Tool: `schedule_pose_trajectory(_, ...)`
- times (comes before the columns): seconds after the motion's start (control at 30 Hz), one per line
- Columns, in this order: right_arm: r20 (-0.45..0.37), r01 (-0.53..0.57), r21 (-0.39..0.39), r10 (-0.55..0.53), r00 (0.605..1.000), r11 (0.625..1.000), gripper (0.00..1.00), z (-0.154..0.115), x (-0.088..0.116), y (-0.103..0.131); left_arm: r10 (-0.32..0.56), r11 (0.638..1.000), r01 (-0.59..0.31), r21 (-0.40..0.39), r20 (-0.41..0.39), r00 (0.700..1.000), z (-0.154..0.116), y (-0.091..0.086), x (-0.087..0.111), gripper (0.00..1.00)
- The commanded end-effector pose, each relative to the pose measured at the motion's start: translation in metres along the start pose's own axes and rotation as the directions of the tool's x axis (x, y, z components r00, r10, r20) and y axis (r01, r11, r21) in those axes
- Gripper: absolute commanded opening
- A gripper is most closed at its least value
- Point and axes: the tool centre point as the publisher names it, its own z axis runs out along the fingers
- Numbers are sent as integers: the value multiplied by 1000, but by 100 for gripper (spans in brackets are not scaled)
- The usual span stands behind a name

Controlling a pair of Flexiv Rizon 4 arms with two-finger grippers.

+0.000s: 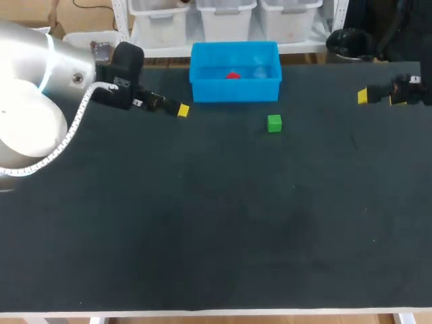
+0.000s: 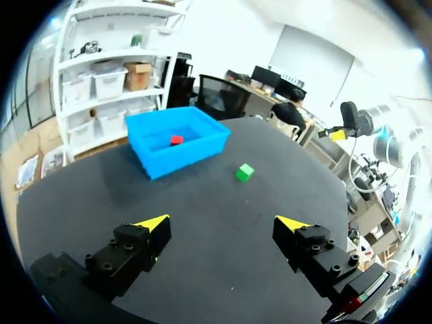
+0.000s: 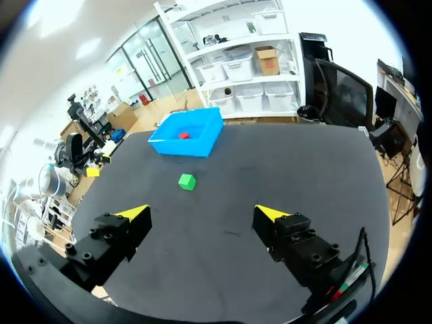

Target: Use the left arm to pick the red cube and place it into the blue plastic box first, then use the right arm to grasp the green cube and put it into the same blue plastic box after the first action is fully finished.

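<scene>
Since the red cube (image 1: 233, 75) lies inside the blue plastic box (image 1: 235, 92), done: first step.
Remaining: green cube (image 1: 273, 123), on worktop (image 1: 216, 223).
Jaws: left gripper (image 2: 223, 223) and right gripper (image 3: 202, 213) wide, empty.

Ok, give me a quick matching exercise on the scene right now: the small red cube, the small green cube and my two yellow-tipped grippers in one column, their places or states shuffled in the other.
1. small red cube
2. small green cube
3. left gripper
4. right gripper

A. on the dark table, in front of the blue plastic box
B. open, near the table's right edge
C. inside the box
D. open, just left of the box

Pairs: 1-C, 2-A, 3-D, 4-B.
</scene>
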Motion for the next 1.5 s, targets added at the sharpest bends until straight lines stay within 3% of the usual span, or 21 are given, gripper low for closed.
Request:
schedule_pose_trajectory(0.03,-54,11,3,-11,998,1000,100,14,-26,2,2,1000,-2,3,27,1000,0,0,3,100)
schedule_pose_trajectory(0.13,-103,47,11,-45,994,999,100,25,-42,7,2,1000,-2,3,27,1000,0,0,3,100)
schedule_pose_trajectory(0.3,-220,73,96,-50,974,993,100,42,-59,11,2,1000,-2,3,27,1000,0,0,3,100)
schedule_pose_trajectory(0.57,-412,150,259,-31,911,954,100,74,-54,14,2,1000,-2,3,27,1000,0,0,3,100)
schedule_pose_trajectory(0.7,-432,129,324,25,902,937,100,92,-46,13,2,1000,-2,3,27,1000,0,0,3,100)
schedule_pose_trajectory(1.0,-487,79,345,106,867,935,100,130,-34,28,2,1000,-2,3,27,1000,0,0,3,100)
schedule_pose_trajectory(1.23,-495,54,375,151,855,925,100,161,-23,24,2,1000,-2,3,27,1000,0,0,3,100)
schedule_pose_trajectory(1.5,-523,96,360,116,845,928,100,190,-16,37,2,1000,-2,3,27,1000,0,0,3,100)
